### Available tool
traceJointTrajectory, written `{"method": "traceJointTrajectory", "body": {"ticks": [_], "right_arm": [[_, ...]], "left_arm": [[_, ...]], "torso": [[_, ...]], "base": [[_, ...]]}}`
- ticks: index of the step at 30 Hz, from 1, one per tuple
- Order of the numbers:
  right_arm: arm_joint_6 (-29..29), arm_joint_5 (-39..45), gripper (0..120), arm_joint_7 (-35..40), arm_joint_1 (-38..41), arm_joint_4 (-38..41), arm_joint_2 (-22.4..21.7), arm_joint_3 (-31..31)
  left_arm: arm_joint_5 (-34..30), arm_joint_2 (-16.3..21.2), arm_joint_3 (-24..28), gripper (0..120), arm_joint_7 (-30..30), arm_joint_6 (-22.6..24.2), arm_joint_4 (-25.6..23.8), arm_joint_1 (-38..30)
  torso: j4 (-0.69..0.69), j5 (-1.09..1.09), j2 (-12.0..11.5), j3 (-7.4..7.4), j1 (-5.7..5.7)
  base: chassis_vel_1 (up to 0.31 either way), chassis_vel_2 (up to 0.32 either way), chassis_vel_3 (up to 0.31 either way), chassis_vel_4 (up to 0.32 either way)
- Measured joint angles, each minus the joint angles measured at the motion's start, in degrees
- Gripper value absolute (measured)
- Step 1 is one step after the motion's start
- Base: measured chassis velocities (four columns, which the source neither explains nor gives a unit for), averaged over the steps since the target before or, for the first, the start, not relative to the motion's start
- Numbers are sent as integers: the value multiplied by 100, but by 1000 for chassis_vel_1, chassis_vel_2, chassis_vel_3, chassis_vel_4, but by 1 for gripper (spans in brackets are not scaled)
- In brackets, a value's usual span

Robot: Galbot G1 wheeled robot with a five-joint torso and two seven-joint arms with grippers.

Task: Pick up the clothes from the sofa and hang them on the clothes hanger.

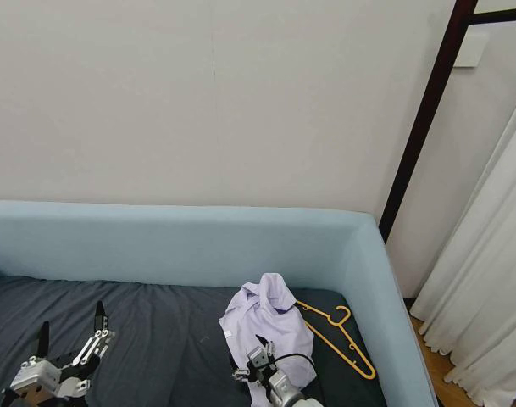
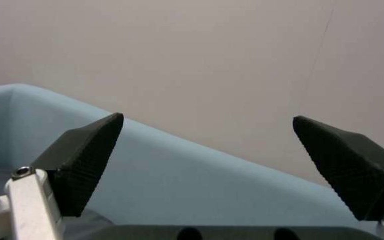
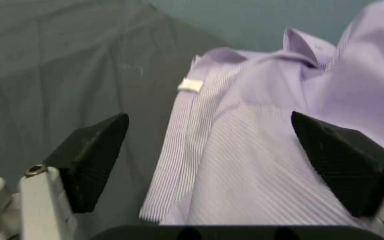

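Both hands spread wide | right hand (image 3: 208,145) over crumpled lilac striped shirt (image 1: 262,312) on dark grey sofa seat (image 1: 156,322) | left hand (image 1: 71,329) idle | risk: a shallow pinch may let the fabric slip

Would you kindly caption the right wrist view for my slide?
Open right end effector poised over the purple shirt on the dark sofa.

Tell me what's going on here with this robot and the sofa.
The right gripper is open just over the lilac shirt crumpled on the sofa, with nothing gripped yet. The left gripper hangs open above the dark seat off to the left, holding nothing. A yellow hanger lies on the seat beside the shirt.
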Motion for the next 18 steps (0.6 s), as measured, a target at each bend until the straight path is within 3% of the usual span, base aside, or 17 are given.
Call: {"method": "traceJointTrajectory", "body": {"ticks": [9, 13, 15, 18], "right_arm": [[-100, -389, 76, 313, -233, -303, 270, 217], [-294, -584, 58, 512, -327, -370, 357, 285], [-304, -601, 57, 521, -331, -374, 361, 290], [-440, -779, 40, 678, -394, -409, 414, 392]], "left_arm": [[-8, 46, 51, 100, -7, 81, 14, -56], [-16, 78, 57, 100, -14, 96, -7, -60], [-17, 81, 55, 100, -16, 96, -8, -60], [-31, 113, 23, 100, -23, 105, -46, -49]], "torso": [[0, 0, 0, 0, 0], [0, 0, 0, 0, 0], [0, 0, 0, 0, 0], [1, 1, 0, 0, 0]], "base": [[0, 0, 0, 0], [0, 0, 0, 0], [0, 0, 0, 0], [0, 0, 0, 0]]}}
